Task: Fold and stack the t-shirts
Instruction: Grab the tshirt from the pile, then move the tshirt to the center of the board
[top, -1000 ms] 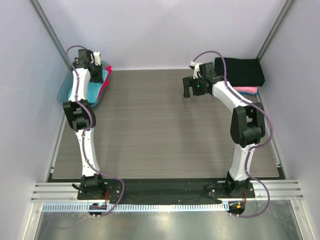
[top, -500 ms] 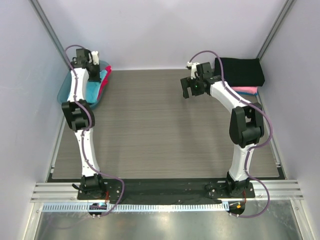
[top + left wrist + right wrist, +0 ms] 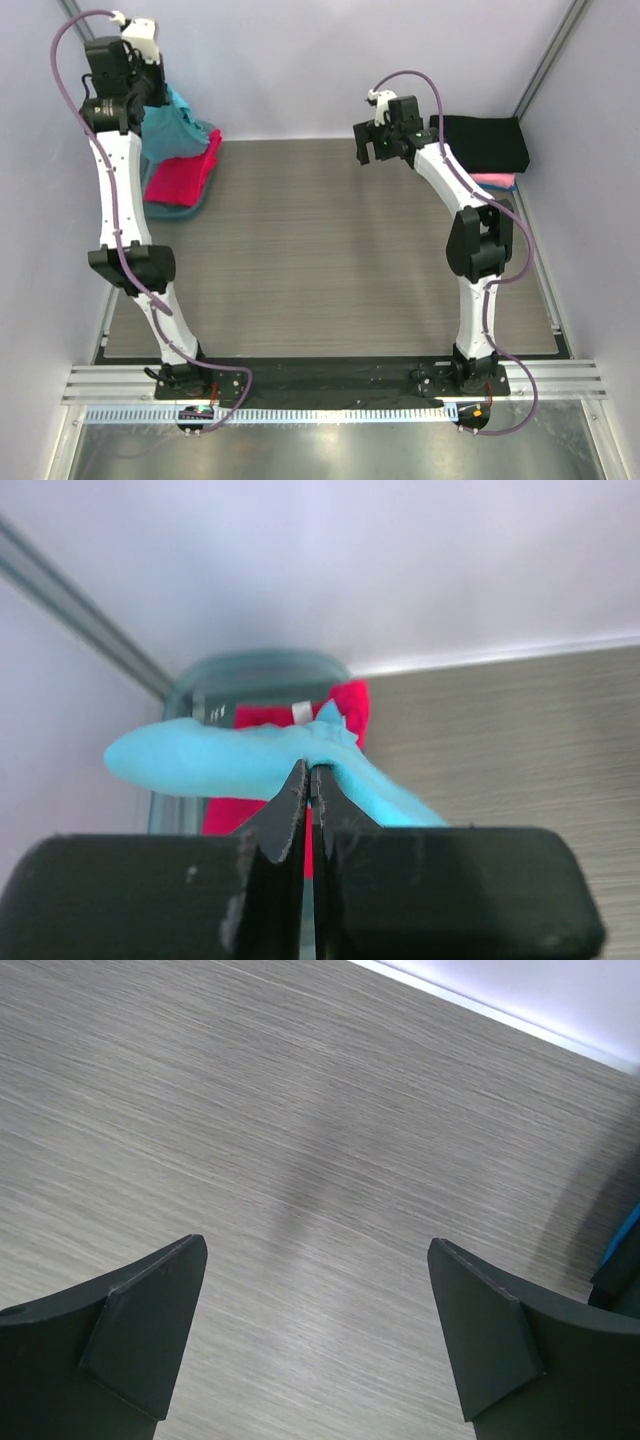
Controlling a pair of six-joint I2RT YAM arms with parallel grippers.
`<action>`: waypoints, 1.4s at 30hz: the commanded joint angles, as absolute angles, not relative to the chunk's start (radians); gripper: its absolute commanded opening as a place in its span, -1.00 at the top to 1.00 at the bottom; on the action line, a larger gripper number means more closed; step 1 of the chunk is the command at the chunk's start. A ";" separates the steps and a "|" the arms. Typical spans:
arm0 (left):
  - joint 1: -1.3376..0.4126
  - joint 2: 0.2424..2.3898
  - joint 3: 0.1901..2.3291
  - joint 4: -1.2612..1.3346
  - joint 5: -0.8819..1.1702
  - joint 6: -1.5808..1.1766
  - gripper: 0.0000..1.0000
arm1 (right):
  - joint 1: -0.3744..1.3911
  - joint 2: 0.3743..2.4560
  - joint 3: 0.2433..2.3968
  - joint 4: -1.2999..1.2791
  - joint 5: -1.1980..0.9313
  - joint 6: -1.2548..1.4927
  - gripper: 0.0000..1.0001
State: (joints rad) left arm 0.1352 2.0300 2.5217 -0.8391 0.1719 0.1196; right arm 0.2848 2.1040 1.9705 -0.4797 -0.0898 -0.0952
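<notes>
While the red-magenta t-shirt [image 3: 183, 178] lies in the blue-grey tub [image 3: 196, 206] at the far left corner of the counter [image 3: 320, 260], the turquoise t-shirt [image 3: 178, 124] hangs above it, lifted out over the last second. The left gripper [image 3: 308, 772] is clamped on its cloth. The right gripper [image 3: 316, 1252] hovers over the counter, jaws wide apart, near the black t-shirt [image 3: 482, 140] on the pink t-shirt [image 3: 494, 181].

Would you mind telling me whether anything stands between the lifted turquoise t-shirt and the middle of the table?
Nothing visible does. The turquoise t-shirt hangs from the left gripper over the tub; the table toward its middle is bare, with the right gripper hovering farther right.
</notes>
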 commanded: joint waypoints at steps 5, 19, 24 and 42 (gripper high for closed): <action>-0.076 1.836 2.454 -0.675 0.267 0.247 1.00 | 0.252 2.117 2.033 -0.488 -0.069 -0.091 -0.99; -0.324 1.806 2.330 -0.586 0.310 0.217 0.99 | 0.098 1.978 1.893 -0.485 -0.109 -0.129 -0.99; -0.325 1.810 1.983 -0.586 0.437 0.106 0.97 | 0.057 1.910 1.764 -0.485 -0.115 -0.138 -0.99; -0.304 1.778 1.523 -0.718 0.189 0.040 0.26 | 0.291 1.997 1.700 -0.529 -0.489 -0.687 -0.49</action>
State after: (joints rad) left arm -0.3222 1.8801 1.5475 -0.7189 0.2443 0.0566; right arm 0.2344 1.9488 1.6886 -0.5339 -0.4221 -0.5171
